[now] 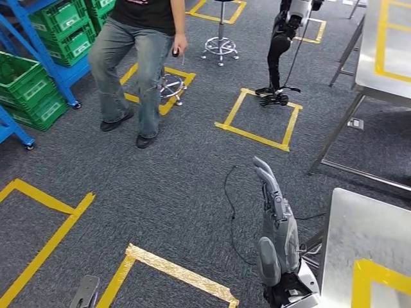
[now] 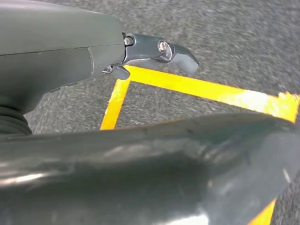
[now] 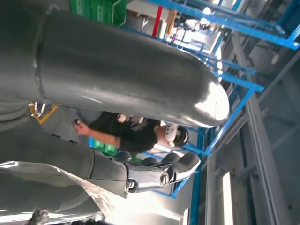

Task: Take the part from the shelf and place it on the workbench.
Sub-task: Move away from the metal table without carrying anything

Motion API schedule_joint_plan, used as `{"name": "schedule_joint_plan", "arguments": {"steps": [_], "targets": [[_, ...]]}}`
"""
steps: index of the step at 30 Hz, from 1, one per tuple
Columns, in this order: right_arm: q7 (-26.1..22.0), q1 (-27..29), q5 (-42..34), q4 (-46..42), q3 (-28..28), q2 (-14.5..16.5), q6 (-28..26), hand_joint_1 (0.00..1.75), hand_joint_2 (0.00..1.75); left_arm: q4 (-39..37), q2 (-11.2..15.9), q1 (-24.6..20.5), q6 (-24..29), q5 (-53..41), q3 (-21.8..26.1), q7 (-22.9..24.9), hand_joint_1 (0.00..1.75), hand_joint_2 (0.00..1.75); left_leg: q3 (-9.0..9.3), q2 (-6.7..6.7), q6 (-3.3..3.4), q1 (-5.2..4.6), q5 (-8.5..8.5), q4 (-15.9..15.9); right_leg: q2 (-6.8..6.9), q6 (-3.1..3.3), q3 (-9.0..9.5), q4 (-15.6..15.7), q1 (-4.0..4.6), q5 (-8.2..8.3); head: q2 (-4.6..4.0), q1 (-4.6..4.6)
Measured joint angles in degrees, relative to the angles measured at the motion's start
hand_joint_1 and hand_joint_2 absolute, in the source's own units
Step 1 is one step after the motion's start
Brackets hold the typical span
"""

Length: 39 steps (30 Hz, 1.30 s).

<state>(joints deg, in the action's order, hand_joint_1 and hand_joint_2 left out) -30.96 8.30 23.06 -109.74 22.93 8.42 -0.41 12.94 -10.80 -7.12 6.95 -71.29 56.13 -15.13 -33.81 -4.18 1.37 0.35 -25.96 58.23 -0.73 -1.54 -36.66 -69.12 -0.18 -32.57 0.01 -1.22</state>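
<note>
Part not yet in either hand — right hand (image 1: 277, 224) raised with fingers straight and empty beside the desk (image 1: 358, 237), left hand (image 1: 86, 292) low, grip unreadable — so turning toward the shelf (image 1: 43, 51) risks clipping the desk edge.

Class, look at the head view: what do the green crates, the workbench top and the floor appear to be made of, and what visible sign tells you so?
Green crates: likely moulded plastic, given the uniform colour and slotted sides. Workbench top: apparently bare metal with a brushed finish, grey with soft reflections; yellow tape is stuck on it. Floor: looks like dark grey carpet, matt and speckled.
</note>
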Motion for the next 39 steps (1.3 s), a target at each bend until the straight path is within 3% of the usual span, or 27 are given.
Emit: {"name": "schedule_joint_plan", "arguments": {"steps": [2,4,5,6,8,10,12,13,14,16,17,19,21,23,24,26,27,28,29,30,32,34,35,36,37,39], "targets": [[0.0,-0.1,0.0,0.0,0.0,0.0,0.0,0.00,0.00,0.0,0.0,0.0,0.0,0.0,0.0,0.0,0.00,0.00,0.04,-1.53,-0.26,-0.04,0.00,0.1,-2.69,0.36,3.37,7.6,-0.22,3.35,0.00,-0.01],[0.0,-0.1,0.0,0.0,0.0,0.0,0.0,0.00,0.00,0.0,-0.1,0.1,0.0,0.0,0.0,0.0,0.00,0.00,-0.25,-2.63,-0.95,-0.06,0.17,0.0,-4.47,0.46,5.03,10.8,-0.45,3.87,0.01,0.01],[0.0,-0.1,0.0,0.0,0.0,-0.1,0.0,0.00,0.00,0.0,-0.1,0.3,0.0,0.0,0.0,0.0,0.00,0.00,-0.39,-3.11,-1.37,-0.08,0.32,-0.2,-4.25,0.52,5.27,11.1,-0.51,3.85,0.01,0.02],[0.0,-0.1,0.0,0.0,0.0,-0.1,0.0,0.00,0.00,0.0,-0.1,0.4,0.0,0.0,0.0,0.0,0.00,0.00,-0.41,-3.27,-1.70,-0.13,0.38,-0.3,-3.75,0.77,5.45,11.3,-0.74,4.05,0.02,0.04],[-0.1,-0.1,0.0,0.0,0.1,-0.1,0.0,0.00,0.00,0.0,-0.2,0.5,0.0,0.0,0.0,0.0,0.00,0.00,-0.94,-1.25,-2.12,-0.53,-0.69,1.1,-2.47,1.46,6.13,12.3,-1.23,4.46,0.01,0.26],[-0.1,0.0,0.0,0.0,0.1,-0.1,0.1,0.00,0.00,0.0,-0.2,0.4,0.0,0.0,0.0,0.0,0.00,0.00,-3.51,1.84,-2.46,-0.53,-3.70,6.9,-0.85,1.98,6.81,13.0,-1.50,4.49,0.01,0.63],[-0.1,0.1,0.0,0.0,0.1,-0.1,0.1,0.00,0.00,0.0,-0.1,0.2,0.0,0.0,0.0,0.0,0.00,0.00,-7.14,2.91,-3.10,0.26,-6.14,13.8,0.90,1.96,7.15,13.0,-1.58,4.15,0.00,0.79],[-0.1,0.1,0.0,0.0,0.1,-0.1,0.1,0.00,0.00,0.0,-0.1,0.1,0.0,0.0,0.0,0.0,0.00,0.00,-8.10,3.16,-3.55,0.78,-6.02,15.2,1.82,1.69,7.32,13.0,-1.65,3.88,0.00,0.79],[-0.1,0.2,0.0,0.0,0.1,-0.1,0.1,0.00,0.00,0.0,-0.1,0.2,0.0,0.0,0.0,0.0,0.00,0.00,-7.96,3.50,-4.07,1.34,-4.80,14.4,2.71,1.25,7.54,12.9,-1.78,3.55,0.01,0.78],[-0.1,0.2,0.0,0.0,0.1,-0.1,0.1,0.00,0.00,0.0,-0.1,0.2,0.0,0.0,0.0,0.0,0.00,0.00,-5.38,5.49,-5.46,2.38,-1.12,8.1,4.45,-0.15,7.95,12.1,-2.06,2.43,0.01,0.77],[0.0,0.2,0.0,0.0,0.1,-0.1,0.1,0.00,0.00,0.0,-0.3,0.2,0.0,0.0,0.0,0.0,0.00,0.00,-4.18,6.46,-5.71,2.68,-0.02,5.4,5.24,-0.93,7.82,11.3,-2.07,1.60,0.01,0.91],[0.0,0.2,0.1,0.0,0.0,-0.1,0.1,0.00,0.00,-0.1,-0.6,0.2,0.0,0.0,0.0,0.0,0.00,0.00,-3.33,7.22,-5.08,2.71,-0.11,3.6,6.34,-1.96,7.70,10.2,-1.90,0.24,0.01,0.78],[-0.1,0.2,0.1,-0.1,0.0,-0.1,0.0,0.00,0.00,-0.1,-0.5,0.3,0.0,0.0,0.1,0.0,0.00,0.00,-3.50,5.88,-3.66,2.43,-0.57,4.0,7.06,-2.17,8.45,10.2,-2.07,-0.17,0.00,0.43],[-0.1,0.1,0.1,-0.1,0.0,-0.1,0.0,0.00,0.00,0.0,-0.3,0.2,0.1,0.0,0.1,0.0,0.00,0.00,-3.49,4.74,-2.81,2.18,-0.58,4.0,5.64,-2.18,8.45,9.0,-2.45,-1.37,0.01,0.26],[-0.1,0.1,0.1,-0.1,0.0,-0.1,0.0,0.00,0.00,0.0,-0.2,0.2,0.1,0.0,0.1,0.0,0.00,0.00,-3.47,4.17,-2.41,2.10,-0.54,3.9,4.22,-2.03,7.31,6.7,-2.48,-2.80,0.00,0.14],[-0.1,0.3,0.1,-0.1,0.0,-0.1,0.0,0.00,0.00,0.0,-0.1,0.1,0.1,0.0,0.1,0.0,0.00,0.00,-3.52,3.00,-1.84,1.93,-0.50,3.8,1.56,-1.43,3.25,-1.1,-2.09,-6.35,0.01,-0.06],[-0.1,0.3,0.1,-0.1,0.0,-0.1,0.0,0.00,0.00,0.0,-0.1,0.1,0.1,0.0,0.1,0.0,0.00,0.00,-3.55,2.32,-1.66,1.80,-0.49,3.8,1.12,-1.11,1.04,-4.8,-1.80,-7.42,0.00,-0.14],[-0.1,0.4,0.1,-0.1,-0.1,-0.1,0.0,0.00,0.00,0.0,-0.1,0.1,0.1,0.0,0.1,0.0,0.00,0.00,-3.56,1.56,-1.55,1.66,-0.48,3.8,0.93,-0.73,-0.50,-6.9,-1.50,-7.43,0.01,-0.15],[-0.1,0.4,0.1,-0.1,-0.1,-0.1,0.0,0.00,0.00,0.0,-0.1,0.2,0.1,0.0,0.1,0.0,0.00,0.00,-3.54,0.71,-1.49,1.55,-0.46,3.8,0.76,-0.27,-1.06,-6.7,-1.21,-6.26,0.00,-0.14],[-0.1,0.4,0.1,-0.1,-0.1,-0.1,0.0,0.00,0.00,0.0,-0.1,0.2,0.1,0.0,0.1,0.0,0.00,0.00,-3.53,-0.19,-1.48,1.49,-0.41,3.8,0.37,0.26,-0.51,-4.4,-0.94,-4.17,0.00,-0.14],[-0.1,0.5,0.1,-0.1,-0.1,-0.1,0.0,0.00,0.00,0.0,-0.2,0.2,0.1,0.0,0.1,0.0,0.00,0.00,-3.60,-1.86,-1.65,1.47,-0.24,3.8,-2.53,1.28,2.28,3.3,-0.62,-0.01,0.01,-0.12],[-0.1,0.5,0.1,-0.2,-0.1,-0.1,-0.1,0.00,0.00,0.0,-0.3,0.2,0.1,0.0,0.1,0.0,0.00,0.00,-3.83,-3.27,-2.21,1.62,0.08,3.6,-5.13,1.33,4.19,8.0,-0.50,1.42,0.01,-0.16],[-0.1,0.6,0.1,-0.2,-0.2,-0.1,-0.1,0.00,0.00,0.0,-0.4,0.3,0.1,0.0,0.2,0.0,0.00,0.00,-3.96,-3.95,-2.67,1.72,0.35,3.4,-5.40,1.06,4.52,8.5,-0.45,1.38,0.02,-0.20],[-0.1,0.6,0.1,-0.2,-0.2,-0.1,-0.1,0.00,0.00,0.0,-0.4,0.4,0.1,0.0,0.2,0.0,0.00,0.00,-4.08,-4.69,-3.19,1.84,0.70,3.0,-4.63,0.76,4.81,8.9,-0.43,1.66,0.01,-0.22],[-0.1,0.5,0.1,-0.2,-0.2,-0.1,-0.1,0.00,0.00,0.0,-0.3,0.4,0.1,0.0,0.2,0.0,0.00,0.00,-4.17,-4.42,-3.57,1.85,0.83,2.9,-3.81,0.71,5.13,9.2,-0.51,1.97,0.01,-0.22],[-0.1,0.6,0.1,-0.2,-0.1,-0.1,-0.1,0.00,0.00,0.0,-0.3,0.5,0.1,0.0,0.2,0.0,0.00,0.00,-5.08,-1.23,-3.99,1.47,-0.60,4.8,-1.93,0.99,5.53,10.1,-0.67,2.61,0.01,0.03]]}}
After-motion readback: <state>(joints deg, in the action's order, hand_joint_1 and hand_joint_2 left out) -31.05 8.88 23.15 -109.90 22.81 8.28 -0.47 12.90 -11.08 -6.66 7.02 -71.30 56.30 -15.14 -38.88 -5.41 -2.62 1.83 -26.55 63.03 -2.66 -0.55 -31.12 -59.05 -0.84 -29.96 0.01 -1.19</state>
